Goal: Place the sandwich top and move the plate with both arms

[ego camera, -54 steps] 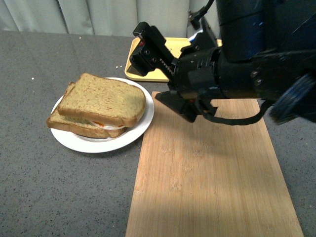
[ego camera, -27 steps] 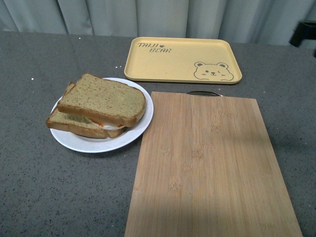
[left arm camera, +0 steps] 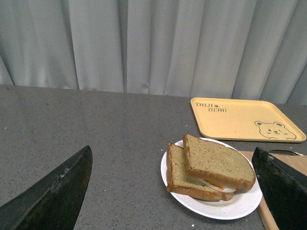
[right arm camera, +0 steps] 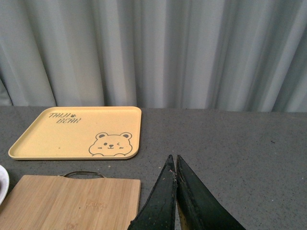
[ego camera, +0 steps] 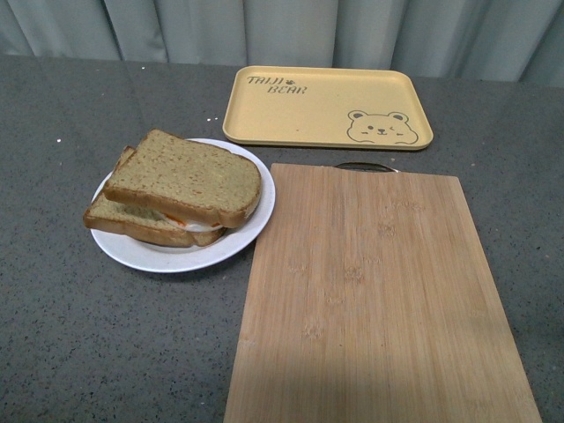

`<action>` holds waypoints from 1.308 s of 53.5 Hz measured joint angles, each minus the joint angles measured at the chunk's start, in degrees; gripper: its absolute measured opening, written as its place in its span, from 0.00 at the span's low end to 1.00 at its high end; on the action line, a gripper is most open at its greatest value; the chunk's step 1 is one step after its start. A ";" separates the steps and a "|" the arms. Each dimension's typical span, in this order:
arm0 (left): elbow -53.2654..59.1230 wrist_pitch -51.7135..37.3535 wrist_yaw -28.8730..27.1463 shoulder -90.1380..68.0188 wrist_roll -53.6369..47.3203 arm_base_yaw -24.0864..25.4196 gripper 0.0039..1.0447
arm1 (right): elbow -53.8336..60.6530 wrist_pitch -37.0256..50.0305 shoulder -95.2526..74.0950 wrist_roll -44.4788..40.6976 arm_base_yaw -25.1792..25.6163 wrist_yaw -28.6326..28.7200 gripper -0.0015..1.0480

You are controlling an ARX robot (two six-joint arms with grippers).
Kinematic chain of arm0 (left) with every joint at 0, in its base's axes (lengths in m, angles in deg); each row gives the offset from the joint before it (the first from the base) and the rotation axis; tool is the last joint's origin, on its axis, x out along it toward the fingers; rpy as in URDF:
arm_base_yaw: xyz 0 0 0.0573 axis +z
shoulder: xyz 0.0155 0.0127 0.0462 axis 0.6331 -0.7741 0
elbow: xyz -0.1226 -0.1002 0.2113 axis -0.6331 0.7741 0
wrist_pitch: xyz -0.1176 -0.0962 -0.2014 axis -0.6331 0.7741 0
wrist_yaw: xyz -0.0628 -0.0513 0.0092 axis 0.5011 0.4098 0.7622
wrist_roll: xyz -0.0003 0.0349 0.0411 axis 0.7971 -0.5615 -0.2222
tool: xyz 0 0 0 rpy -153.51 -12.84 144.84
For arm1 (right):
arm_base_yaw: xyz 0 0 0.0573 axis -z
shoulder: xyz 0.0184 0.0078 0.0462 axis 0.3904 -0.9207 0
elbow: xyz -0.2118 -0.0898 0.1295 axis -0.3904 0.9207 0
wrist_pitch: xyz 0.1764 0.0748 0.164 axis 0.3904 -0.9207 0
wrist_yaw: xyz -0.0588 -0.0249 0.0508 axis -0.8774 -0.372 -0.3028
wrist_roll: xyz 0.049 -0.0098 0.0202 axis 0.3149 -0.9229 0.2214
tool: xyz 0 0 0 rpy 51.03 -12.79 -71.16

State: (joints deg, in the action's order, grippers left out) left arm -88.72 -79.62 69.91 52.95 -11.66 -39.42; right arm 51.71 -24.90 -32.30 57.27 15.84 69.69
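The sandwich top (ego camera: 185, 176), a tan speckled slice, lies skewed on a lower slice (ego camera: 132, 225), with white egg and a bit of orange showing between them. Both rest on the round white plate (ego camera: 159, 256) at the table's left. No arm shows in the front view. In the left wrist view, my left gripper (left arm camera: 172, 149) is open, its fingers (left arm camera: 53, 196) spread wide and well short of the plate (left arm camera: 225, 211) and the sandwich top (left arm camera: 218, 160). My right gripper (right arm camera: 173, 158) is shut and empty above grey table, beside the board's far corner.
A bamboo cutting board (ego camera: 379, 291) lies right of the plate, its edge almost touching the rim. A yellow bear-printed tray (ego camera: 326, 106) sits behind it, empty. A grey curtain (right arm camera: 153, 48) backs the table. Bare grey tabletop (ego camera: 70, 352) lies left and in front of the plate.
The right arm, which hung over the board and tray a second ago, has left the front view to the right. The sandwich and plate have not moved.
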 joint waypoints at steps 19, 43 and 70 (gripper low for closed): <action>0.00 0.00 0.00 0.00 0.00 0.00 0.94 | 3.39 -12.39 16.00 0.00 6.64 6.49 0.01; 0.00 0.00 0.02 0.00 0.00 0.00 0.94 | 4.22 -28.48 34.05 -0.02 6.99 6.82 0.01; 0.00 0.00 0.00 0.00 0.00 0.00 0.94 | 4.24 -41.29 47.25 -0.02 6.99 6.82 0.01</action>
State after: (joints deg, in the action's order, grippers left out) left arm -88.72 -79.62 69.91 52.95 -11.66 -39.42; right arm 55.95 -66.19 14.95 57.25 22.84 76.51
